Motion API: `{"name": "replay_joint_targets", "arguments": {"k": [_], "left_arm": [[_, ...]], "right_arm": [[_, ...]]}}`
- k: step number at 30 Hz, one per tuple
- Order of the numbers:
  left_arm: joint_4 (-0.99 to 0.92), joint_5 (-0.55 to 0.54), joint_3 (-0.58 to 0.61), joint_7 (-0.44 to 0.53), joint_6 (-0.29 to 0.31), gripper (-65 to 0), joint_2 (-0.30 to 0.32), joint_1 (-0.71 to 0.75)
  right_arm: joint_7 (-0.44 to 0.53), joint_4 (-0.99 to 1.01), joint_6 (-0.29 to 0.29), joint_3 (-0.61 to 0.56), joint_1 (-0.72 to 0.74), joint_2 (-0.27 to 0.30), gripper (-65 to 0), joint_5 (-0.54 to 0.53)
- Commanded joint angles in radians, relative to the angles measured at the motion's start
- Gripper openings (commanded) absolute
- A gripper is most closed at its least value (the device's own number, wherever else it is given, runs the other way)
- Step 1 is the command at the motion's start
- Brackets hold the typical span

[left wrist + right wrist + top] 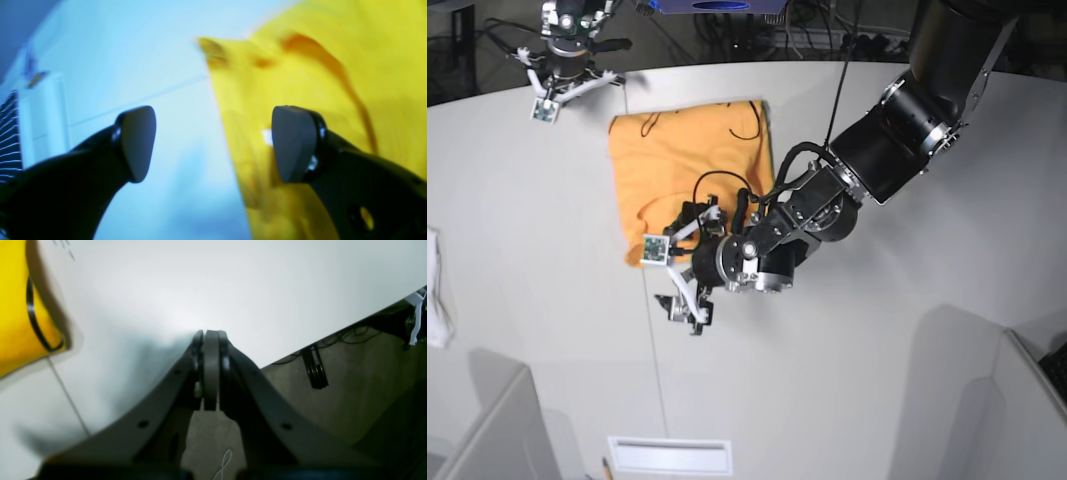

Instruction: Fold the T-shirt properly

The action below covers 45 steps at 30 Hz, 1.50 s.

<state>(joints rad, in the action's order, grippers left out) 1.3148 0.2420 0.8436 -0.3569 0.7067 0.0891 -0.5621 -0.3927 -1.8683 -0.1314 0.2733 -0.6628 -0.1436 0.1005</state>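
The T-shirt (689,170) lies folded into a rough rectangle on the white table (907,300), its dark lines toward the far edge. My left gripper (672,272) is at the shirt's near edge. In the left wrist view this gripper (215,145) is open, with one finger over the blurred shirt (320,76) and the other over bare table; nothing is pinched. A small white tag (267,136) shows by the right finger. My right gripper (575,80) sits at the far left corner. It is shut (211,336) and empty, with the shirt's corner (16,306) to its left.
A white cloth (435,290) lies at the table's left edge. A thin seam (655,370) runs across the table toward a slot (670,455) near the front. Cables and gear (757,30) sit beyond the far edge. Floor (350,390) shows past the table edge.
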Motion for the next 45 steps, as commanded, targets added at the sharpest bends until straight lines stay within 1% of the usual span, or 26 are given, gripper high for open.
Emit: {"name": "replay_joint_targets", "arguments": {"k": [1, 3, 4, 6, 7, 9, 10, 11, 12, 14, 16, 17, 20, 23, 25, 27, 30, 32, 33, 34, 36, 38, 40, 42, 44, 45], "left_arm": [[0.045, -0.01, -0.036, 0.011, -0.009, -13.0, -0.002, -0.02], [0.118, -0.063, -0.096, -0.009, -0.009, -13.2, 0.002, 0.004], [0.164, -0.106, -0.136, -0.046, -0.009, -13.2, 0.005, 0.015], [0.268, -0.215, -0.218, -0.161, -0.009, -13.3, 0.01, 0.044], [0.312, -0.257, -0.26, -0.205, -0.009, -13.5, 0.028, 0.058], [0.414, -0.341, -0.333, -0.287, -0.009, -14.3, 0.09, 0.106], [0.467, -0.364, -0.361, -0.307, -0.009, -17.1, 0.128, 0.133], [0.52, -0.373, -0.381, -0.313, -0.009, -20.9, 0.162, 0.164], [0.57, -0.375, -0.406, -0.311, -0.009, -26.3, 0.2, 0.208], [0.655, -0.361, -0.481, -0.31, -0.009, -41.1, 0.254, 0.324], [0.687, -0.343, -0.58, -0.31, -0.009, -58.6, 0.275, 0.434], [0.687, -0.335, -0.628, -0.31, -0.009, -65.0, 0.275, 0.475], [0.687, -0.32, -0.801, -0.31, -0.009, -65.0, 0.281, 0.597], [0.688, -0.32, -0.933, -0.308, -0.009, -65.0, 0.294, 0.704], [0.687, -0.32, -0.998, -0.287, -0.009, -65.0, 0.321, 0.795], [0.685, -0.315, -1.045, -0.19, -0.009, -65.0, 0.344, 0.916], [0.682, -0.309, -1.124, 0.058, -0.009, -65.0, 0.377, 1.134], [0.678, -0.309, -1.171, 0.2, -0.009, -65.0, 0.378, 1.258], [0.675, -0.309, -1.194, 0.249, -0.009, -65.0, 0.378, 1.316], [0.67, -0.307, -1.219, 0.264, -0.009, -65.0, 0.377, 1.37], [0.662, -0.307, -1.256, 0.266, -0.009, -65.0, 0.377, 1.456], [0.648, -0.307, -1.274, 0.266, -0.009, -65.0, 0.369, 1.536], [0.609, -0.316, -1.268, 0.267, -0.009, -65.0, 0.351, 1.602], [0.546, -0.309, -1.226, 0.269, -0.009, -65.0, 0.323, 1.637], [0.452, -0.293, -1.167, 0.27, -0.009, -65.0, 0.308, 1.646], [0.4, -0.278, -1.137, 0.27, -0.009, -65.0, 0.301, 1.642]], "right_arm": [[0.024, -0.02, -0.006, 0.004, -0.012, 0.003, -65.0, 0.005], [0.025, -0.023, -0.006, 0.002, -0.015, 0.003, -65.0, 0.005], [0.025, -0.032, -0.004, 0.004, -0.015, 0.003, -65.0, 0.005], [0.025, -0.061, -0.003, 0.004, -0.033, 0.003, -65.0, 0.005], [0.025, -0.077, -0.003, 0.004, -0.042, 0.005, -65.0, 0.005], [0.025, -0.106, -0.003, 0.005, -0.056, 0.009, -65.0, 0.006], [0.025, -0.109, -0.003, 0.007, -0.059, 0.011, -65.0, 0.008], [0.025, -0.11, -0.003, 0.011, -0.059, 0.022, -65.0, 0.009], [0.025, -0.112, -0.003, 0.028, -0.059, 0.039, -65.0, 0.009], [0.025, -0.11, -0.003, 0.051, -0.053, 0.051, -65.0, 0.008], [0.025, -0.113, -0.001, 0.068, -0.053, 0.055, -65.0, 0.008], [0.025, -0.113, -0.001, 0.077, -0.053, 0.057, -65.0, 0.008], [0.025, -0.113, -0.001, 0.119, -0.036, 0.06, -65.0, 0.009], [0.024, -0.113, -0.001, 0.154, -0.042, 0.101, -65.0, 0.009], [0.018, -0.113, -0.001, 0.162, -0.062, 0.131, -65.0, 0.009], [0.018, -0.112, -0.001, 0.185, -0.093, 0.152, -65.0, 0.009], [0.019, -0.116, -0.001, 0.235, -0.159, 0.158, -65.0, 0.009], [0.018, -0.119, 0.0, 0.254, -0.197, 0.16, -65.0, 0.009], [0.018, -0.118, 0.0, 0.255, -0.223, 0.16, -65.0, 0.011], [0.018, -0.115, 0.0, 0.251, -0.248, 0.166, -65.0, 0.011], [0.015, -0.104, 0.0, 0.238, -0.291, 0.2, -65.0, 0.011], [-0.009, -0.064, 0.0, 0.195, -0.321, 0.224, -65.0, 0.011], [-0.067, -0.029, 0.0, 0.142, -0.34, 0.24, -65.0, 0.009], [-0.125, -0.003, 0.0, 0.073, -0.358, 0.243, -65.0, 0.009], [-0.171, 0.045, 0.0, -0.027, -0.378, 0.256, -65.0, 0.009], [-0.183, 0.08, 0.0, -0.085, -0.383, 0.281, -65.0, 0.009]]}}
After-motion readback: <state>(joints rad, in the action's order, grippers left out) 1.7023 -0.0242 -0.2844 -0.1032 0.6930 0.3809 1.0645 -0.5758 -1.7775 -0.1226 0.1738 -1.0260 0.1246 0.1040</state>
